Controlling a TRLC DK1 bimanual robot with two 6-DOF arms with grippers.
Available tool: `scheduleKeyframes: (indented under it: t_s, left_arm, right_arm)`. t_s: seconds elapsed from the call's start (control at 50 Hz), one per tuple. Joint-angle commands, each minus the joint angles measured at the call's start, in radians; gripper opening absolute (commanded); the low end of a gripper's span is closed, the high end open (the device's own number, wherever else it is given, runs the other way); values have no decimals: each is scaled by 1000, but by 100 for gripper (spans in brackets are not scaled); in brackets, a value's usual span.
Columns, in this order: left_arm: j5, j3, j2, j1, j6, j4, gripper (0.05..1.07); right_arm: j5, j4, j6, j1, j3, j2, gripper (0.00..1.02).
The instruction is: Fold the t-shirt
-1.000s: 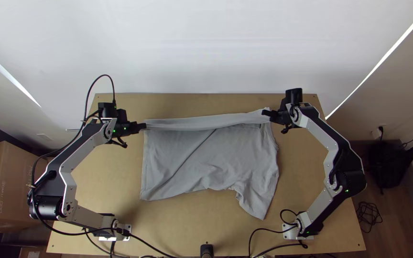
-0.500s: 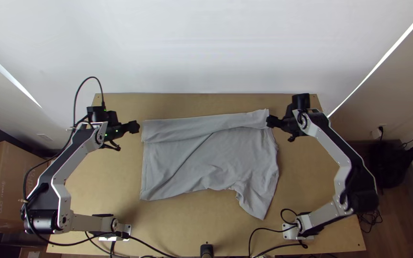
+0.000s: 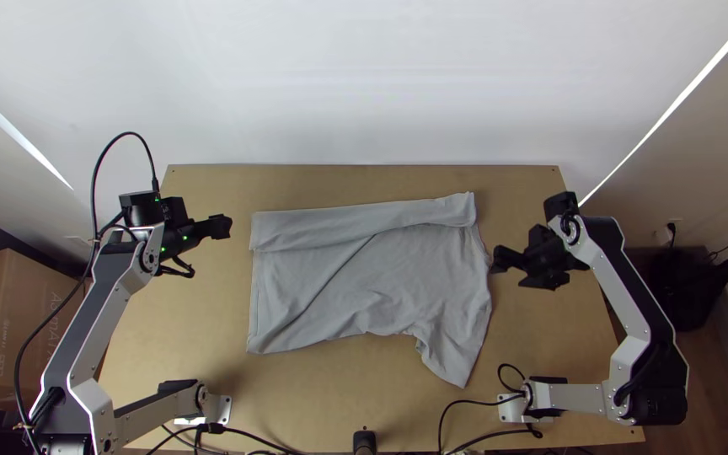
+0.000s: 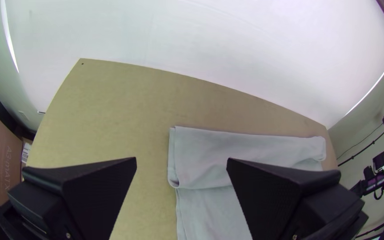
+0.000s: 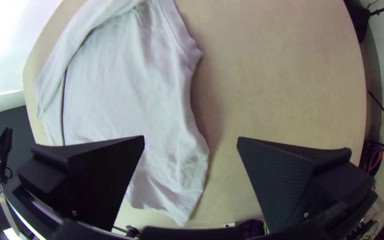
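The t-shirt lies long axis crosswise on the worktop, far edge folded over, between the left pincer, spread wide and empty, and the right pincer, equally open and empty but nearer, just beside it; the near edge probably comes next

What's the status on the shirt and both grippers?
Left gripper open, empty. Right gripper open, empty. Shirt spread, far edge folded over. Nothing lying on it.

top: high, steeply down | left wrist: nearer, across table | right wrist: nearer, downward | all share: shirt
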Motion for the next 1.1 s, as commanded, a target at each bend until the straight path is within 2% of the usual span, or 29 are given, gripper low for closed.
scheduleKeyframes:
  t_s: [0.0, 0.06, 0.16, 0.32, 0.42, 0.68, 0.78, 0.9, 0.98, 1.08]
  left_arm:
    - [10, -26, -28, 2, 16, -20, 103]
    - [11, -26, -34, -2, 16, -25, 103]
    - [11, -28, -37, -8, 16, -28, 103]
    - [11, -22, -35, -21, 9, -28, 103]
    - [11, -19, -31, -29, 7, -26, 103]
    - [10, -14, -28, -31, 10, -31, 103]
    - [11, -11, -35, -32, 48, -66, 103]
    - [68, 1, -37, -35, 183, -213, 103]
    - [71, 9, -48, -51, 306, -344, 103]
    - [86, 24, -77, -52, 437, -505, 102]
  right_arm:
    - [-39, -29, -68, -54, -93, -32, 87]
    - [-51, -36, -89, -74, -134, -32, 84]
    - [-66, -36, -114, -68, -203, -34, 69]
    - [-85, -26, -101, -2, -258, -28, 68]
    - [-88, 30, -84, 30, -287, -20, 68]
    - [-88, 122, -71, 38, -292, 45, 68]
    - [-88, 185, -64, 38, -309, 51, 53]
    - [-86, 201, -64, 41, -324, 75, 51]
    - [-86, 225, -66, 41, -337, 74, 23]
    - [-86, 238, -72, 42, -349, 51, 10]
